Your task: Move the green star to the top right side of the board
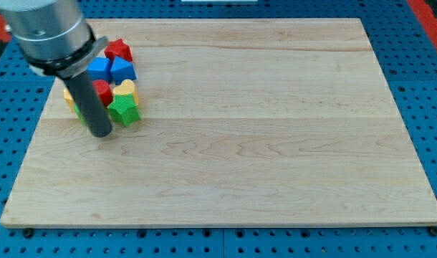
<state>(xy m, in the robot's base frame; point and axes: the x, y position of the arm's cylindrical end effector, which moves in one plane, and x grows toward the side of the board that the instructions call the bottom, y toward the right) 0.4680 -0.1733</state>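
The green star (124,112) lies on the wooden board (276,143) at the upper left, at the lower right edge of a tight cluster of blocks. My tip (101,133) rests on the board just left of and slightly below the green star, close to it or touching it. The rod and the arm above it hide the left part of the cluster.
The cluster holds a red star (119,50), a blue block (99,69), a blue block (123,69), a red block (102,90), a yellow heart (125,89), and a yellow block (68,95) and a green piece (77,109) partly behind the rod. A blue pegboard (419,64) surrounds the board.
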